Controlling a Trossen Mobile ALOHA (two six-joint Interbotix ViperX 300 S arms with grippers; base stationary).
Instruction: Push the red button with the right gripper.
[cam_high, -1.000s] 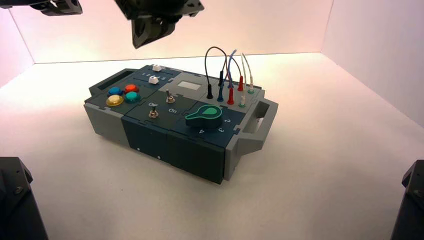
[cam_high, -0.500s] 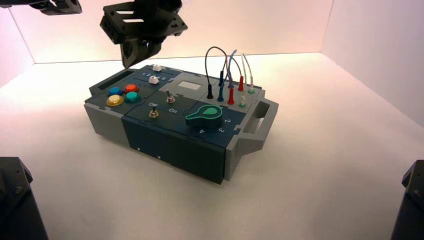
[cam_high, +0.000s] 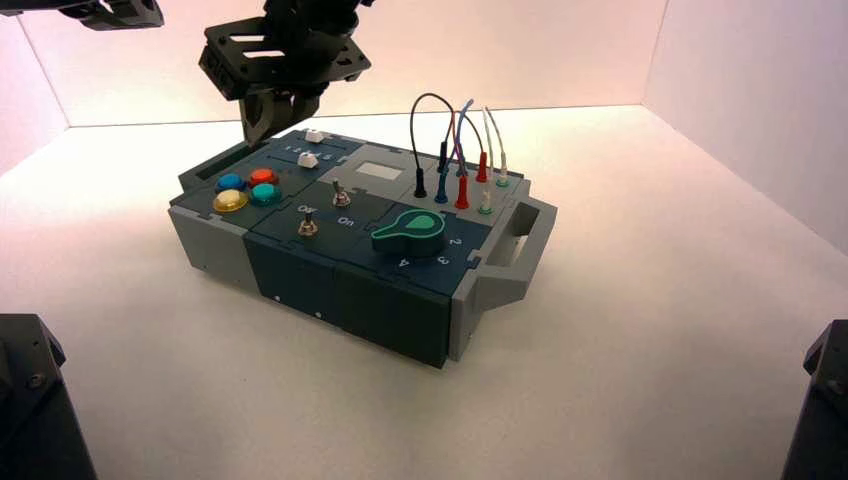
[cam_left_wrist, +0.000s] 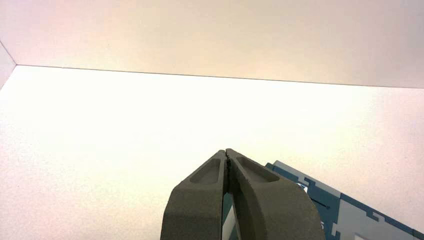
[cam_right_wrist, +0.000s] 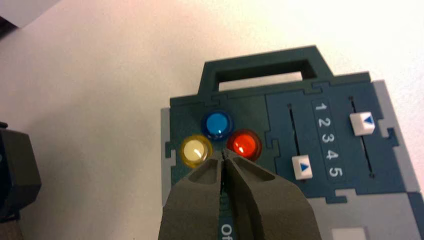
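Observation:
The red button (cam_high: 263, 177) (cam_right_wrist: 244, 143) sits in the button cluster at the box's far left corner, beside the blue button (cam_right_wrist: 217, 124), the yellow button (cam_right_wrist: 196, 151) and a teal button (cam_high: 265, 193). My right gripper (cam_high: 255, 135) (cam_right_wrist: 223, 156) hangs shut a little above and behind the cluster. In the right wrist view its fingertips lie between the yellow and red buttons and touch neither; the teal button is hidden under them there. My left gripper (cam_left_wrist: 227, 152) is shut and empty, parked high at the far left.
Two white sliders (cam_right_wrist: 362, 123) (cam_right_wrist: 302, 167) flank a 1–5 scale beside the buttons. Two toggle switches (cam_high: 340, 192), a green knob (cam_high: 410, 232) and upright plugged wires (cam_high: 450, 160) fill the rest of the box (cam_high: 300, 275). Carry handles (cam_high: 520, 240) stick out at both ends.
My right gripper has come down and to the left from above the box's back edge, towards the button cluster. The left arm has stayed still.

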